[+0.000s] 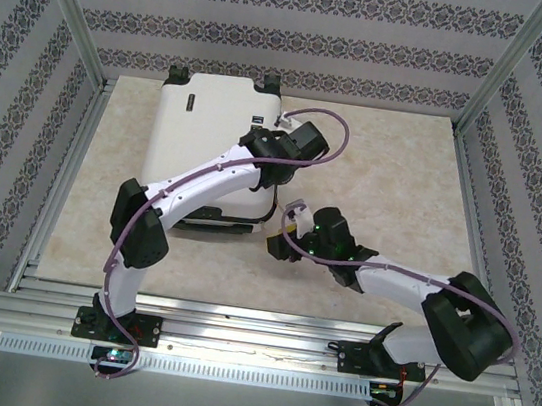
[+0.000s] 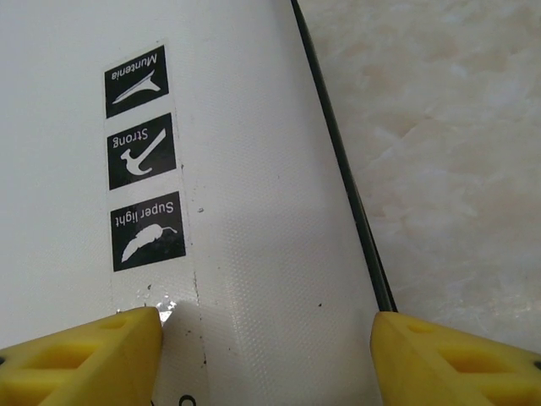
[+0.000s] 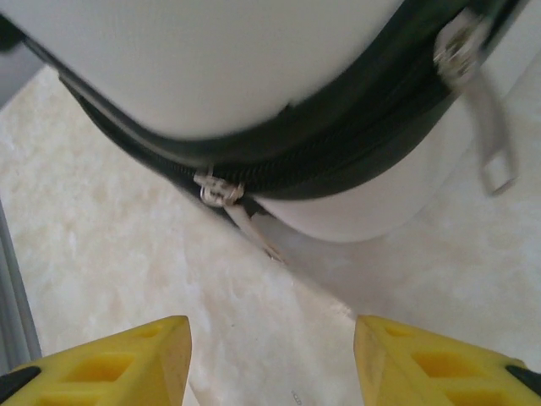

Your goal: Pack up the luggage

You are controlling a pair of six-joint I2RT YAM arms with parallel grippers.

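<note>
The luggage (image 1: 209,129) lies flat and closed at the back left of the table, a white hard shell with black wheels at its far edge. My left gripper (image 1: 259,147) hovers over its right side. In the left wrist view that gripper (image 2: 266,359) is open above the white shell (image 2: 254,211), beside three black logo stickers (image 2: 142,161) and the black zipper line (image 2: 342,169). My right gripper (image 1: 281,243) sits at the luggage's near right corner. It (image 3: 272,359) is open over bare table, facing the black zipper band (image 3: 338,144) and a silver zipper pull (image 3: 221,191).
A second zipper pull (image 3: 483,101) hangs at the corner's right. The marble tabletop (image 1: 394,190) stretches free to the right of the luggage. Aluminium frame posts (image 1: 495,83) and patterned walls box in the table; rails (image 1: 254,327) run along the near edge.
</note>
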